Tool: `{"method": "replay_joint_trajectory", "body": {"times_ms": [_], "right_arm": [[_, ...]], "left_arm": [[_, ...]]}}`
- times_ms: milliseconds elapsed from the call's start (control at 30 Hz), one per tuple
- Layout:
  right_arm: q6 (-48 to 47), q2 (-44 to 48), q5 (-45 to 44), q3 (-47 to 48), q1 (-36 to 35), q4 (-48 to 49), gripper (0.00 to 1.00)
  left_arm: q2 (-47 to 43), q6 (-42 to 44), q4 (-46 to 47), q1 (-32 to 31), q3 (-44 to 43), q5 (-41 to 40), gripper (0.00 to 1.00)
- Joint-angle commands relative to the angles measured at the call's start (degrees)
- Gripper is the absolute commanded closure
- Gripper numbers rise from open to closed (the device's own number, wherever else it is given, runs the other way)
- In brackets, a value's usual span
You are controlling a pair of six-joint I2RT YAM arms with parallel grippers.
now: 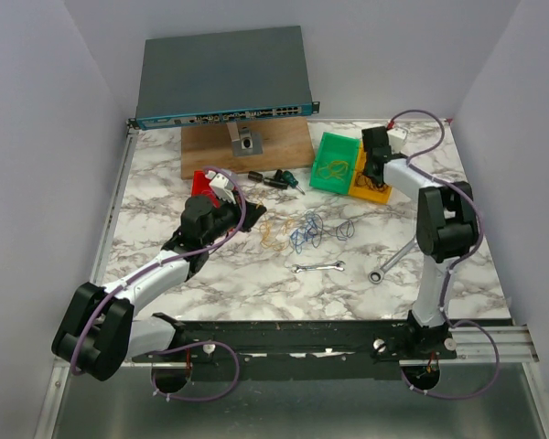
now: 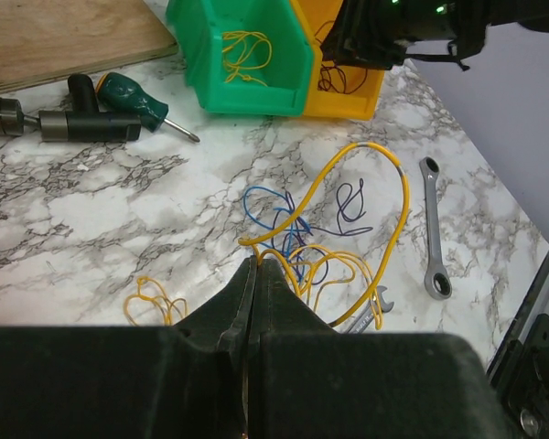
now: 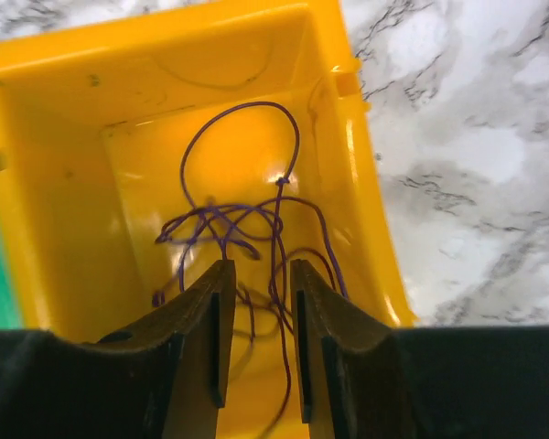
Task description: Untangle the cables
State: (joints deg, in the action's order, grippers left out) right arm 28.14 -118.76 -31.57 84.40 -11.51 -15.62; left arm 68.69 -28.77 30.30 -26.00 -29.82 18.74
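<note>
The cables [image 1: 306, 230] lie mid-table as a tangle of blue, yellow and dark loops. My left gripper [image 2: 256, 262] is shut on a long yellow cable [image 2: 398, 197], which arcs up from the blue loops [image 2: 274, 215]. A dark loop [image 2: 350, 206] lies beside them and a small yellow-orange loop [image 2: 151, 297] lies apart to the left. In the top view my left gripper [image 1: 247, 216] is at the tangle's left edge. My right gripper [image 3: 261, 265] is open inside the yellow bin [image 3: 64, 137], over purple wires [image 3: 238, 219]. One purple strand runs between its fingers.
A green bin [image 1: 334, 160] holding yellow wire stands next to the yellow bin [image 1: 371, 189]. Two silver wrenches [image 1: 318, 267] [image 1: 393, 259] lie near the front. A screwdriver [image 1: 284, 180], a wooden board [image 1: 247, 146] and a network switch [image 1: 224, 78] are at the back.
</note>
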Motion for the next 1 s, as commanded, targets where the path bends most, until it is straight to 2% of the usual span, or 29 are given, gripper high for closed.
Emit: {"method": "replay_joint_trajectory", "body": {"times_ms": [0, 67, 200, 267, 433, 533, 733, 867, 967], "right_arm": [[0.81, 13.58, 5.91, -4.75, 0.08, 1.3, 0.59], [1.47, 18.75, 11.24, -8.84, 0.08, 2.64, 0.53], [3.23, 28.87, 26.35, -21.52, 0.09, 11.94, 0.15], [4.78, 33.19, 35.57, -27.27, 0.05, 16.6, 0.01], [7.55, 40.32, 54.94, -42.8, -1.65, 34.85, 0.0], [7.78, 42.11, 60.85, -49.66, -4.96, 46.35, 0.0], [5.83, 39.04, 65.38, -56.76, -15.07, 65.75, 0.0], [10.2, 34.98, 68.38, -60.91, -17.29, 81.98, 0.01], [9.45, 34.42, 66.78, -61.62, -17.79, 82.58, 0.01]], "left_arm": [[0.28, 0.3, -0.02, -0.32, -1.44, 2.88, 1.0], [0.63, 0.3, 0.42, -0.52, -1.62, 3.51, 1.0], [1.32, 0.0, 1.21, -0.57, -1.76, 5.49, 1.0], [1.55, -0.31, 2.9, -0.61, -1.6, 6.9, 1.0], [1.47, -0.92, 4.6, -0.59, -1.14, 8.88, 1.0], [1.75, -0.98, 5.97, -0.8, -0.9, 9.69, 1.0], [3.21, -2.22, 8.02, -0.76, -0.94, 11.48, 1.0], [4.93, -3.65, 9.93, -0.81, -0.97, 13.3, 1.0], [6.92, -5.8, 12.57, -0.91, -1.45, 14.99, 1.0]]}}
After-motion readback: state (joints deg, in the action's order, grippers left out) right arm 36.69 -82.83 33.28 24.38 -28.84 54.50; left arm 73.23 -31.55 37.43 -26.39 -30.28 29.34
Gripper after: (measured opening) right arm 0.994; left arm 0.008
